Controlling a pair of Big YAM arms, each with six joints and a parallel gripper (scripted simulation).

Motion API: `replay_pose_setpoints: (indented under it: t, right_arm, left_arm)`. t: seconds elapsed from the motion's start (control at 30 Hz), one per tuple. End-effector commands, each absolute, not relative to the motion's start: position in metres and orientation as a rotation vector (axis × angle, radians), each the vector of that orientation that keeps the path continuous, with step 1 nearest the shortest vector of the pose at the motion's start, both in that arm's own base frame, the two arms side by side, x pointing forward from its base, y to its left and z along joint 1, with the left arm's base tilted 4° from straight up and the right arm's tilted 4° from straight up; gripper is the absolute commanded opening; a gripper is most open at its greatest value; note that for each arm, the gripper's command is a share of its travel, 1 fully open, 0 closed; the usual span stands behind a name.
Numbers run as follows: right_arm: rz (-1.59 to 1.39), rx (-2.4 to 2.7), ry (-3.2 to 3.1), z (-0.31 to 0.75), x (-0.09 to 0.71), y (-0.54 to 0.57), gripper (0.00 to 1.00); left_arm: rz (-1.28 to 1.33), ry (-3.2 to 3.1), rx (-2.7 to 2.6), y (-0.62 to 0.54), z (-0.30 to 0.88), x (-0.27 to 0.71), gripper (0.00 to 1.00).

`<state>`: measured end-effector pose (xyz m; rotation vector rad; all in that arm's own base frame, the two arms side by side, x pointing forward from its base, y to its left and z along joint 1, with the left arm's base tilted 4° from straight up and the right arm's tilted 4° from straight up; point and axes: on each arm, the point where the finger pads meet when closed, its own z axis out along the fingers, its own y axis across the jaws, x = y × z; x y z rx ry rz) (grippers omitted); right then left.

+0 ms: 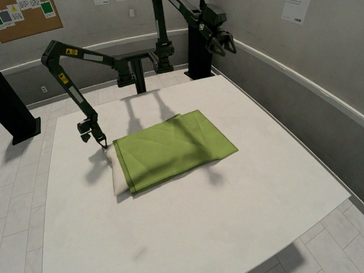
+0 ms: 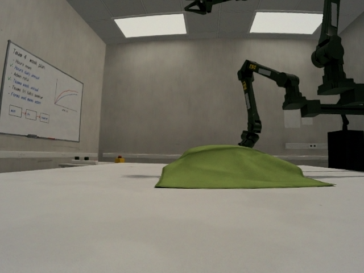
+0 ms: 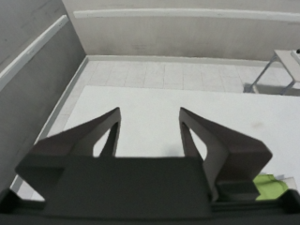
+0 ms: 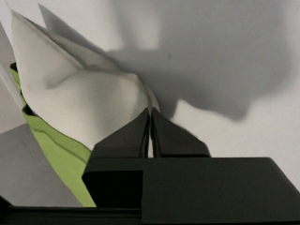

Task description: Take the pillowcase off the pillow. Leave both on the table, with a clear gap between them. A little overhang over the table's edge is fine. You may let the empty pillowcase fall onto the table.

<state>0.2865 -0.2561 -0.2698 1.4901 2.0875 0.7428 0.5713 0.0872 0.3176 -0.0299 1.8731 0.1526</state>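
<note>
R jaws (image 1: pixel 106 147) pinching pillow (image 1: pixel 119 173) (image 4: pixel 80 94) corner | L jaws (image 1: pixel 228 53) partly open, nothing held, up high | pillowcase (image 1: pixel 173 141) (image 2: pixel 232 167) (image 3: pixel 270 187) (image 4: pixel 56 157) mostly on pillow, counter (image 1: pixel 205 229) (image 2: pixel 176 229) (image 3: pixel 145 100) (image 4: pixel 197 28) | risk: I pull, unpinned case drags along

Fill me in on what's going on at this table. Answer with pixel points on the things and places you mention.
The right hand (image 1: pixel 106 146) (image 4: pixel 150 112) is pinching a corner of the white pillow (image 1: pixel 117 176) (image 4: pixel 80 98), which pokes out of the open end of its green pillowcase (image 1: pixel 173 141) (image 2: pixel 232 167) (image 3: pixel 271 187) (image 4: pixel 53 152). Most of the pillow is inside. The left hand (image 1: pixel 227 51) (image 2: pixel 187 8) (image 3: pixel 149 112) hangs in the air, partly open, holding nothing.
</note>
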Motion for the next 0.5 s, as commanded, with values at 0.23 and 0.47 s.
replay_pose_setpoints:
  t: [0.23, 0.47]
  right_arm:
    - [0.777, 1.524, 2.104, -0.277, 0.280, -0.237, 0.02]
    - [0.777, 1.524, 2.104, -0.277, 0.280, -0.237, 0.02]
  left_arm:
    - [0.237, 2.062, -0.048, 0.154, 0.198, 0.569, 0.60]
    - [0.258, 2.144, -0.061, 0.183, 0.149, 0.565, 0.60]
